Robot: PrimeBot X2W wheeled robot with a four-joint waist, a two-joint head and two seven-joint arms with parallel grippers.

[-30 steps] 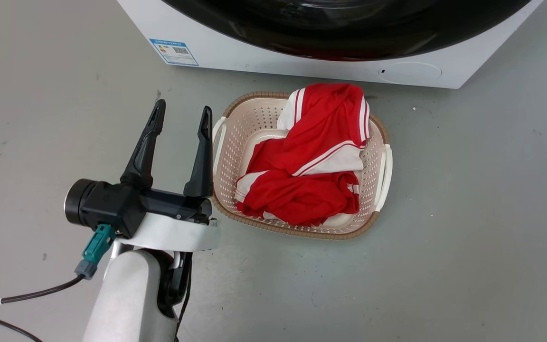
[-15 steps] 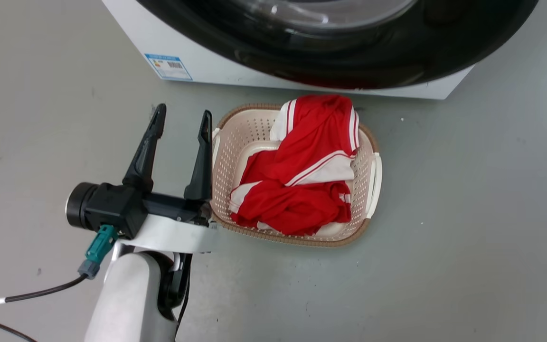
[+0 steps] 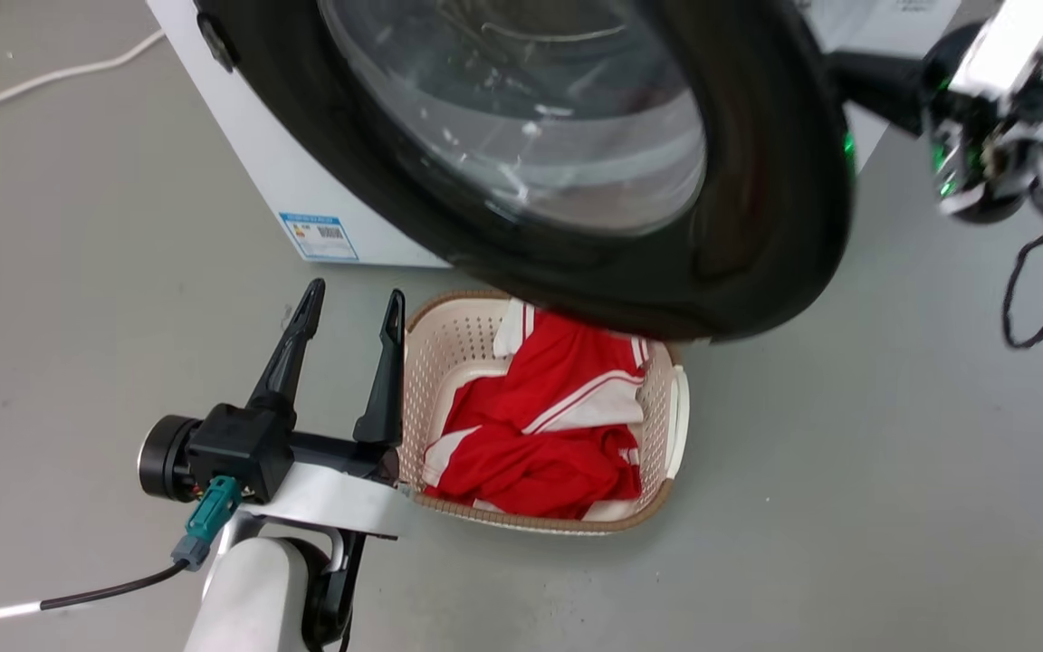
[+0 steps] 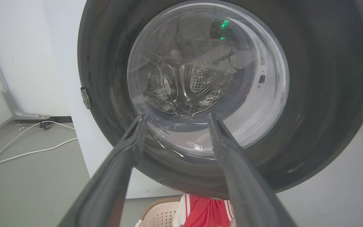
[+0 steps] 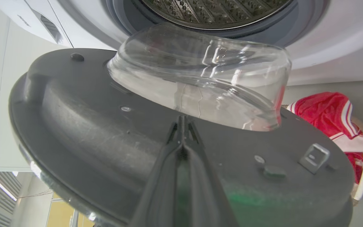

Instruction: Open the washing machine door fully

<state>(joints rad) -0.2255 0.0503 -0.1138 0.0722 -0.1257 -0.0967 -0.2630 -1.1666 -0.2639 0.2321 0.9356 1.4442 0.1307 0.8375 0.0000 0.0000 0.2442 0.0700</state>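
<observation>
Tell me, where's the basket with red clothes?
In the head view, the basket sits on the floor at centre, below the washing machine door and just right of the left gripper.

We see a grey floor [image 3: 847,507]; toward nine o'clock in the left wrist view, a white cable [image 4: 24,154] trails below a white wall [image 4: 20,56].

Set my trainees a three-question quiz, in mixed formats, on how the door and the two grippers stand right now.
1. True or false: the washing machine door is shut flush against the washing machine.
2. Choose: the left gripper is A) open and empty, B) shut on the door, C) shut and empty.
3. Short answer: which gripper, fingers together, is at the door's inner face?
Key: 1 false; 2 A; 3 the right gripper.
</observation>
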